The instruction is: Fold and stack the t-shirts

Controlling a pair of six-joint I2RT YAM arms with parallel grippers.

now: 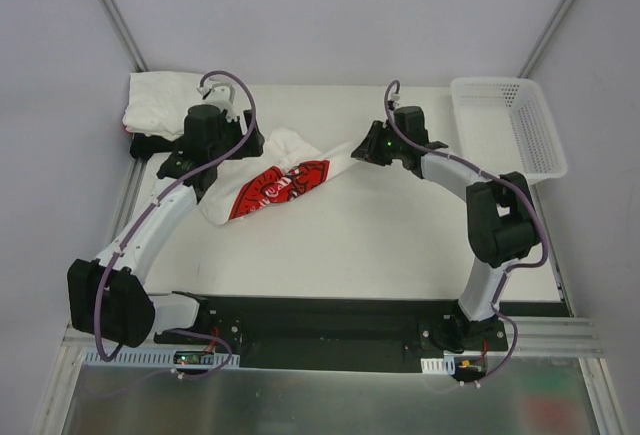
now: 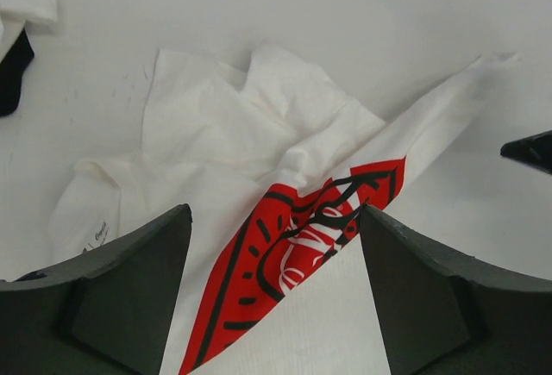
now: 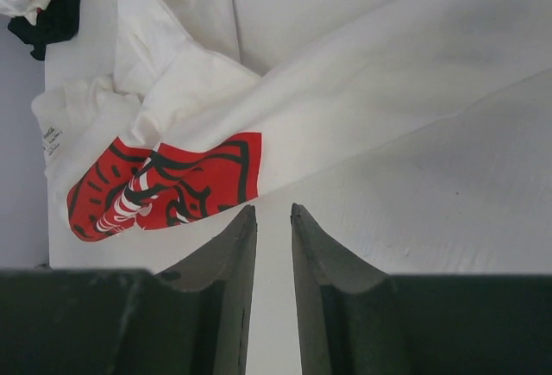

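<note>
We are hovering our left gripper (image 2: pixel 274 293) wide open, empty, over the printed shirt (image 1: pixel 275 187); at 3 o'clock our right gripper (image 3: pixel 273 293) is pinching nearly closed, holding nothing visible.

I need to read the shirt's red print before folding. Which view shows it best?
Right wrist: the red print lies nearly whole and unblocked. Left wrist shows it close but partly behind a finger. Top external shows it small.
</note>
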